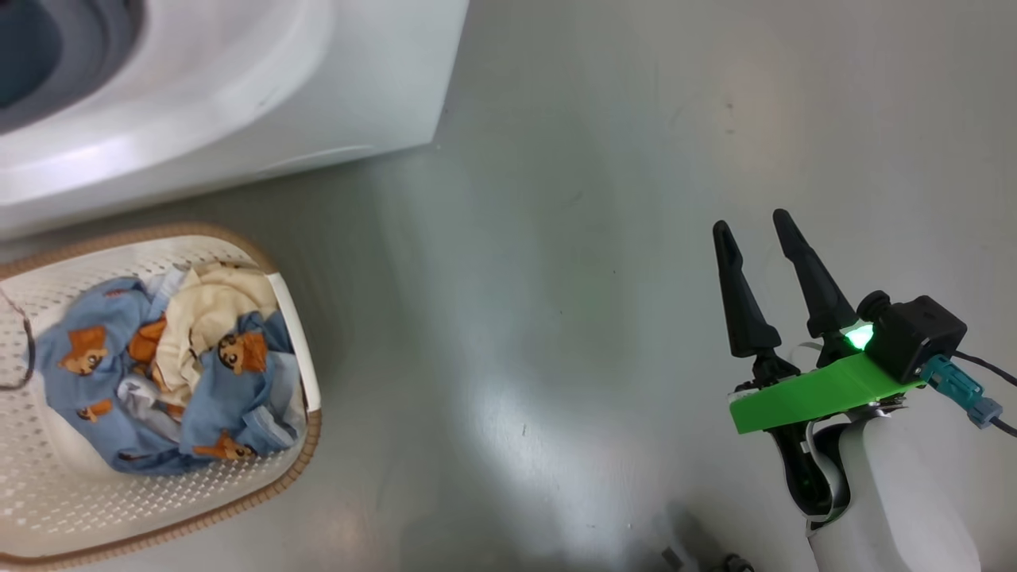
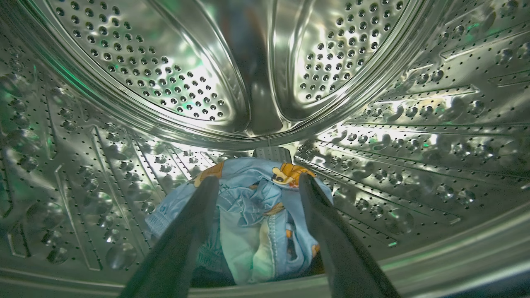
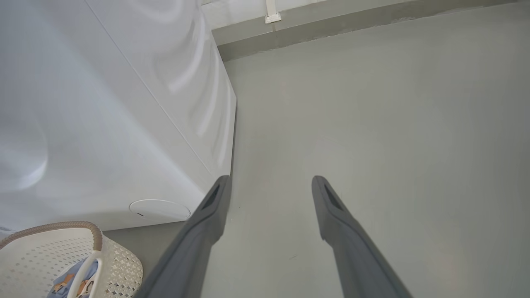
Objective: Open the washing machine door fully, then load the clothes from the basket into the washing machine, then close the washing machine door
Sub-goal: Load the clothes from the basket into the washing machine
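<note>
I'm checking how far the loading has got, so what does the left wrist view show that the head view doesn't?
Left wrist view's extras: the perforated steel drum, with a light blue printed garment lying at its bottom, beyond the left gripper, whose fingers stand apart. Head view's extras: the basket with more clothes inside, the right gripper open above the grey floor, and the white front of the washing machine. Shared: light blue printed fabric, and the washing machine, seen from inside in one and outside in the other.
</note>
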Controlling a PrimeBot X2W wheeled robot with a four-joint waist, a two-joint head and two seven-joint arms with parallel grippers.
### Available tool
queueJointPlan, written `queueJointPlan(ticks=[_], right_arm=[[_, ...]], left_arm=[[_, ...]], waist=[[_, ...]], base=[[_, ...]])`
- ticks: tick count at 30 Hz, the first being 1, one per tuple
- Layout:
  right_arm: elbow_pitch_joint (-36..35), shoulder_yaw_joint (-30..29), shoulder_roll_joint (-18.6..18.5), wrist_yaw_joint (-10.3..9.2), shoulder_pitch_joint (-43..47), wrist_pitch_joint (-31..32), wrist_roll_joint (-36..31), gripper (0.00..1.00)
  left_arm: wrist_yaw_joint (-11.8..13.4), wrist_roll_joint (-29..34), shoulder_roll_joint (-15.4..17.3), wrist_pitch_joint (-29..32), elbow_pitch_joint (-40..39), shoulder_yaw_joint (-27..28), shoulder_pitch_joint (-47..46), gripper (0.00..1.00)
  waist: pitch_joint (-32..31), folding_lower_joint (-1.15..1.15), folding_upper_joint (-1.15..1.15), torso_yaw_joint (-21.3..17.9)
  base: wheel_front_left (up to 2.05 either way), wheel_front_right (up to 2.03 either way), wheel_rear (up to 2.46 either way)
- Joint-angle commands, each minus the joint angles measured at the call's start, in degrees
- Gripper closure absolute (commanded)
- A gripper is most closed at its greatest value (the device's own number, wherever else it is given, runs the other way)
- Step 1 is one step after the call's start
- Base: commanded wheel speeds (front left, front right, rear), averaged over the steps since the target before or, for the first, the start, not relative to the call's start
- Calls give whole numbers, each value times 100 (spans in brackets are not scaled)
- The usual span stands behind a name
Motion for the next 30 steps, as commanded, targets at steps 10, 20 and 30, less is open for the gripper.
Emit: queueJointPlan(ticks=[10, 20, 30], right_arm=[[23, 71, -8, 9, 206, -27, -33, 0], [136, -27, -8, 9, 354, -27, -128, 0], [212, -120, -8, 9, 602, -27, -273, 0]], left_arm=[[45, -190, 77, -258, -100, 28, 659, 0], [58, -269, -144, -498, -648, 37, 1591, 0], [283, -159, -538, -521, -2572, 463, 3356, 0]], waist=[[-603, 0, 0, 161], [-1167, 0, 0, 399], [-1822, 0, 0, 631]], base=[[0, 0, 0], [0, 0, 0], [0, 0, 0]])
